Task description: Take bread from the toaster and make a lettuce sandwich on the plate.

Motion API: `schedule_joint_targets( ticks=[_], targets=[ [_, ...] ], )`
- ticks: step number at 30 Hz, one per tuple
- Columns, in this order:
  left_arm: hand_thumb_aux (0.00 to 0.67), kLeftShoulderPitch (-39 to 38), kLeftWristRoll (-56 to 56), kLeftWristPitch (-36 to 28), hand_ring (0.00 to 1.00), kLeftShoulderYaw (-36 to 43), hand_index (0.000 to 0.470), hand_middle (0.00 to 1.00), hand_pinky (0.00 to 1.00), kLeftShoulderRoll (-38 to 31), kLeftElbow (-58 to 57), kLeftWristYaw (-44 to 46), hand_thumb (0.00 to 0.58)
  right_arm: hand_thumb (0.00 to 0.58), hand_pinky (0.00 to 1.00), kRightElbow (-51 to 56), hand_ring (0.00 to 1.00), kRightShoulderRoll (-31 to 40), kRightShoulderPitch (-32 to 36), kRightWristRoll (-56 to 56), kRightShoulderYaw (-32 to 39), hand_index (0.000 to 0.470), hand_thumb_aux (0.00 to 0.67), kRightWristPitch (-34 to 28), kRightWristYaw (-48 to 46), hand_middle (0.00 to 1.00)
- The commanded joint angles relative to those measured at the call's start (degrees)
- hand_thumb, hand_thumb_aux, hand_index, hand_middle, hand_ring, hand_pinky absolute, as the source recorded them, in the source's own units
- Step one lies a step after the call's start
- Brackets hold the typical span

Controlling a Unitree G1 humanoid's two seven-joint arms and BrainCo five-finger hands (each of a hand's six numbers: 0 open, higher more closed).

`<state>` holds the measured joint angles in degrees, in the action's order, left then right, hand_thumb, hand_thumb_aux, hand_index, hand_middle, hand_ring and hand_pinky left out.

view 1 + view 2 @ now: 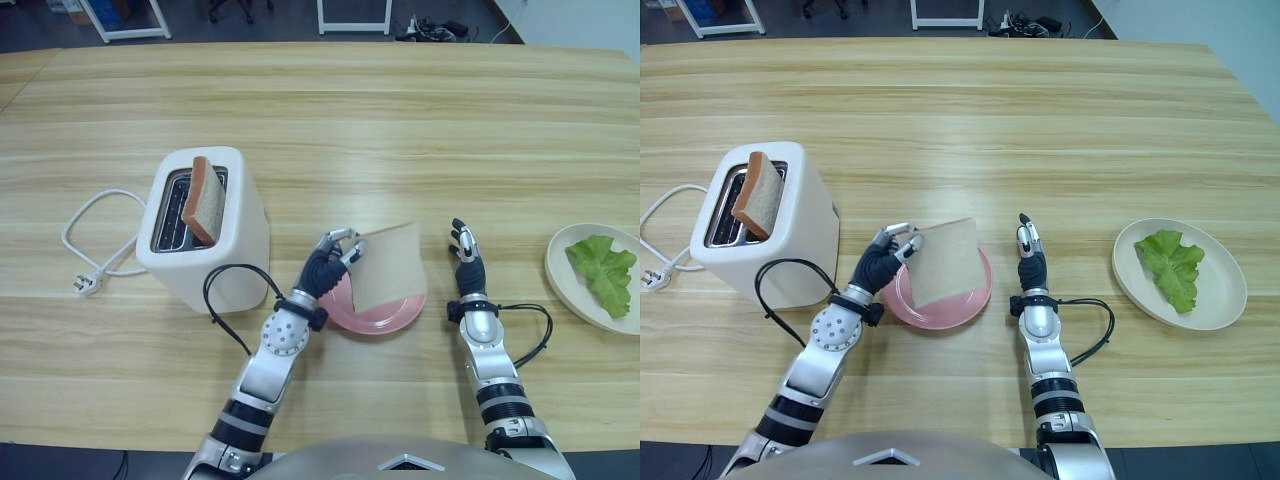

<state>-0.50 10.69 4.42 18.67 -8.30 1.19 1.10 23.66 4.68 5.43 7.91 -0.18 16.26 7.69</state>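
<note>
Bread slice (388, 265) is pinched at its left edge by the left hand (328, 268), whose fingers are curled closed on the crust. The rest of the slice hangs tilted over the pink plate (385, 320), and whether its lower corner touches the plate or hovers just above it I cannot tell from this angle. I judge the slice light, dry and fairly stiff from toasting, since it keeps its flat shape when held by one edge. It is likely brittle too: a hard squeeze would dent or crumble it, so a gentle grip across the crust suits it best. A second slice (205, 200) leans in a slot of the toaster (215, 245), well to the left of the plate, and its top half pokes out, a fair place to take hold from above. The lettuce (605, 270) lies on a cream dish (562, 280) well to the right of the plate. It looks thin, limp and easily torn, probably a little slick, and is best lifted lightly by its thicker rib. The right hand (467, 262) stands just right of the plate, fingers straight and spread, holding nothing. No brand mark, label or writing can be read on the toaster's white side, the dishes or the food
</note>
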Motion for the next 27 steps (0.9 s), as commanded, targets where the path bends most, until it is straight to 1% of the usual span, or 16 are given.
schedule_joint_targets(
  ticks=[1,4,7,8,9,10,11,15,18,20,22,23,25,27],
  targets=[
    [0.670,0.92,2.43,-2.16,1.00,-0.09,0.470,1.00,1.00,-1.66,-3.21,1.94,0.580,0.000,0.00,0.09,0.00,0.15,-1.05,0.02,-0.02,0.000,0.000,-1.83,-0.43,0.00],
    [0.670,0.35,3.55,-3.00,1.00,-0.86,0.470,1.00,1.00,-2.76,-2.35,2.62,0.580,0.000,0.00,-0.08,0.00,0.18,-1.13,0.06,-0.01,0.000,0.000,-1.99,-0.55,0.00],
    [0.670,0.00,7.87,-3.77,1.00,-0.43,0.470,1.00,1.00,-4.86,-0.39,2.47,0.580,0.000,0.00,-0.17,0.00,0.26,-1.15,0.04,-0.08,0.000,0.000,-2.15,-0.61,0.00],
    [0.405,-0.04,11.00,-4.15,1.00,0.09,0.284,1.00,1.00,-5.87,0.58,1.73,0.489,0.000,0.00,-0.22,0.00,0.27,-1.15,0.05,-0.10,0.000,0.000,-2.21,-0.61,0.00],
    [0.000,0.17,15.51,-3.42,0.80,0.55,0.000,0.80,0.80,-6.96,1.40,-0.85,0.000,0.000,0.00,-0.25,0.00,0.29,-1.17,0.04,-0.12,0.000,0.000,-2.24,-0.61,0.00],
    [0.000,0.37,20.86,-3.93,0.55,1.16,0.000,0.55,0.55,-8.05,2.69,-3.31,0.000,0.000,0.00,-0.27,0.00,0.30,-1.17,0.04,-0.12,0.000,0.000,-2.27,-0.61,0.00],
    [0.000,0.55,24.98,-3.55,0.00,1.47,0.000,0.00,0.00,-8.92,4.08,-5.39,0.000,0.000,0.00,-0.30,0.00,0.30,-1.18,0.04,-0.10,0.000,0.000,-2.30,-0.63,0.00],
    [0.000,0.95,39.79,-4.90,0.00,2.12,0.000,0.00,0.00,-10.33,8.46,-13.81,0.000,0.000,0.00,-0.74,0.00,0.25,-1.31,0.08,0.01,0.000,0.000,-2.46,-0.66,0.00],
    [0.000,-0.35,45.61,-4.53,0.00,1.05,0.000,0.00,0.00,-10.46,12.96,-19.45,0.000,0.000,0.00,-1.75,0.00,0.33,-1.57,0.09,0.04,0.000,0.000,-2.72,-0.80,0.00],
    [0.000,-1.59,46.83,-2.95,0.00,-0.19,0.000,0.00,0.00,-10.43,16.21,-23.39,0.000,0.000,0.00,-2.76,0.00,0.53,-1.96,0.42,0.09,0.000,0.000,-2.71,-0.71,0.00],
    [0.000,-3.03,45.67,-0.13,0.00,-1.50,0.000,0.00,0.00,-10.29,18.59,-27.52,0.000,0.000,0.00,-5.09,0.00,1.41,-2.85,2.16,0.54,0.000,0.000,-1.67,-0.09,0.00],
    [0.000,-3.82,42.84,1.84,0.00,-2.10,0.000,0.00,0.00,-9.76,18.69,-28.40,0.000,0.000,0.00,-7.23,0.00,2.25,-3.56,3.26,0.66,0.000,0.000,-1.06,0.05,0.00],
    [0.000,-5.28,33.55,4.97,0.00,-2.90,0.000,0.00,0.00,-7.46,16.62,-26.97,0.000,0.000,0.00,-13.86,0.00,5.19,-5.75,6.68,-0.17,0.000,0.000,1.33,0.77,0.00],
    [0.000,-6.32,20.87,7.72,0.00,-3.46,0.000,0.00,0.00,-4.19,11.41,-22.93,0.000,0.000,0.00,-21.85,0.00,9.68,-7.60,11.93,-4.03,0.000,0.000,2.48,3.28,0.00]
  ],
)
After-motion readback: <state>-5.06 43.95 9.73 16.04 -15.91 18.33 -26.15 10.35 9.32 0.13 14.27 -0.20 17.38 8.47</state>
